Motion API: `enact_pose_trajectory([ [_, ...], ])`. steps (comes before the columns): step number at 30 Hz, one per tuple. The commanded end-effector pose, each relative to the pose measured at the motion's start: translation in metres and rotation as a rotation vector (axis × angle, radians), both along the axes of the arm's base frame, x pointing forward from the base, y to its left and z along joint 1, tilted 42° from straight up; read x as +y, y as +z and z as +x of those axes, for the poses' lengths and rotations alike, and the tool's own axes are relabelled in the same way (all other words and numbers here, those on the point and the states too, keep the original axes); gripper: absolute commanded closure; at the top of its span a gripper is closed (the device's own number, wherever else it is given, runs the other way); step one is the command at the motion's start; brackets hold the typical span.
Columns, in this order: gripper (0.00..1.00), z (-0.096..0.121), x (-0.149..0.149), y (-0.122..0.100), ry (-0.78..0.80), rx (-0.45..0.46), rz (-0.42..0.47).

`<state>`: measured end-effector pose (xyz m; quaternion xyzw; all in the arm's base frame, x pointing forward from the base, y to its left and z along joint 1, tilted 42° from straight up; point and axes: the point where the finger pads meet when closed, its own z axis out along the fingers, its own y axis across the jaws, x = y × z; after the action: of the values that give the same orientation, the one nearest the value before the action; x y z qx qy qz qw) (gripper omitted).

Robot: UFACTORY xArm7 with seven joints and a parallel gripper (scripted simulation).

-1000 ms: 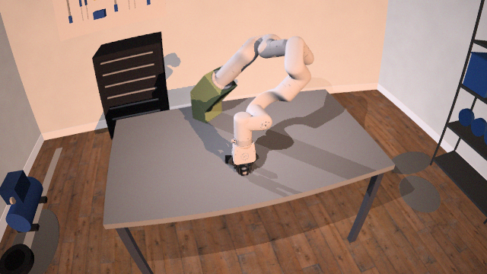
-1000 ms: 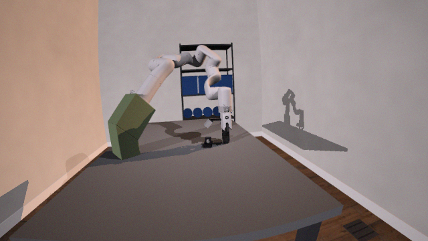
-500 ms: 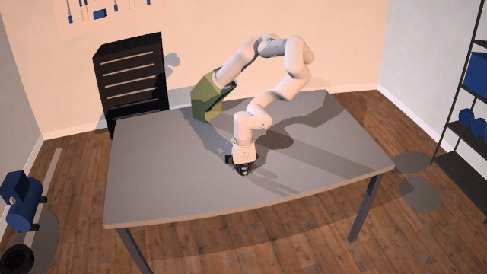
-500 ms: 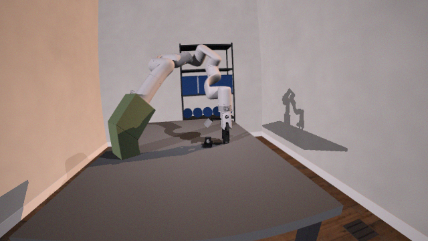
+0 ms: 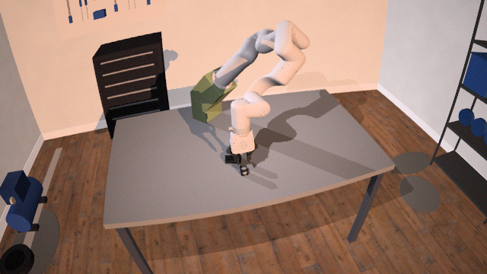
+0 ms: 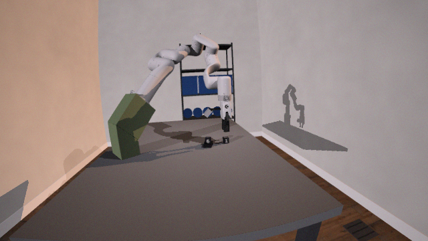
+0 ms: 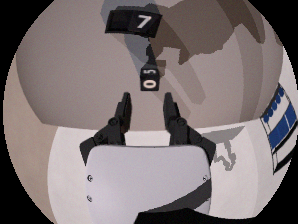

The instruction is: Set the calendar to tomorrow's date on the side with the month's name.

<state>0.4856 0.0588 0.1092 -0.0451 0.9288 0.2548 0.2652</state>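
Note:
The black calendar tray (image 5: 228, 159) (image 7: 117, 22) is on the table. A black cube (image 7: 144, 21) (image 6: 208, 140) is in one half of it, with a white 7 in the wrist view and what looks like a 6 in the exterior view. The tray's other half looks dark and without a cube. A second black cube (image 5: 244, 171) (image 6: 226, 140) (image 7: 149, 79) stands on the table apart from the tray. The wrist view shows its 0 and 5 faces; the exterior view shows a 1. My gripper (image 5: 243, 157) (image 6: 226, 130) (image 7: 147, 100) is open and empty above this loose cube. The month's name cannot be read.
The grey table (image 5: 163, 183) (image 6: 200, 187) carries the arm's green base (image 5: 207, 100) (image 6: 128, 130) at its back edge. The tray lies between the base and the loose cube. The arm's shadow falls across the table.

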Motion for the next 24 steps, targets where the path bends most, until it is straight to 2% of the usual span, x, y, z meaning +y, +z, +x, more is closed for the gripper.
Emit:
enact_pose_trajectory([
  [1, 0.51, -0.0115, -0.0088, 0.0203, -0.007, 0.002, -0.017],
  [12, 0.51, -0.0140, -0.0113, 0.0242, -0.007, 0.002, -0.017],
  [13, 0.00, -0.0140, -0.0113, 0.0242, -0.007, 0.002, -0.017],
  [24, 0.00, -0.0140, -0.0113, 0.0242, -0.007, 0.002, -0.017],
])
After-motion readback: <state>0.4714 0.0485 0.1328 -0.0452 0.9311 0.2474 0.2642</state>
